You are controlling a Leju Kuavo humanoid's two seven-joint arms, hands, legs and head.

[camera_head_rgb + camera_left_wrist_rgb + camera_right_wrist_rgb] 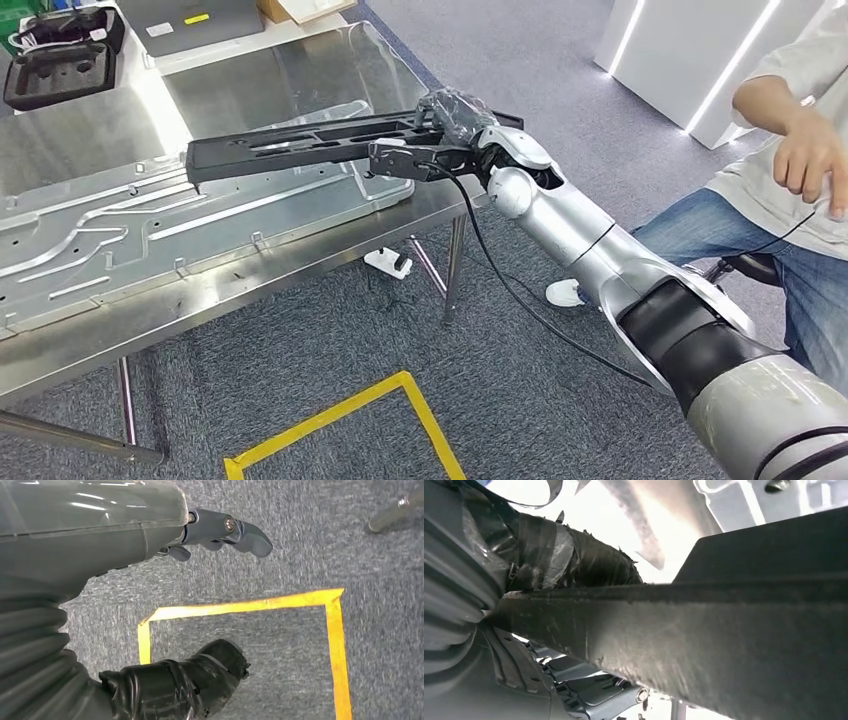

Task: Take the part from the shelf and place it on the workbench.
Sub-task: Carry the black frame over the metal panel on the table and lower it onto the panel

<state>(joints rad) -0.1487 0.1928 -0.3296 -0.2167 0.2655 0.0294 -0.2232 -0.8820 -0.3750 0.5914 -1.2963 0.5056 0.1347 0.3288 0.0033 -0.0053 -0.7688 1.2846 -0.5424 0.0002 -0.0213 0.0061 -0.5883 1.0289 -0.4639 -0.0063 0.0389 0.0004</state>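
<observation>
Head view: right robot hand [440, 135] gripping part [300, 148].

The head view is evenly and brightly lit from overhead and sharp throughout. Soft glare washes the far end of the shiny stainless-steel workbench [300, 75], and white strip lights [735, 60] glow at the top right. In the right wrist view, the long black flat part [724, 630] is close, blurred and dim against blown-out white. The left wrist view's grey carpet [300, 555] shows slight smear.

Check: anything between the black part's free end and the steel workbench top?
Yes, per head view: the pressed metal panel lies on the workbench beneath the black part, held by the right hand.
</observation>
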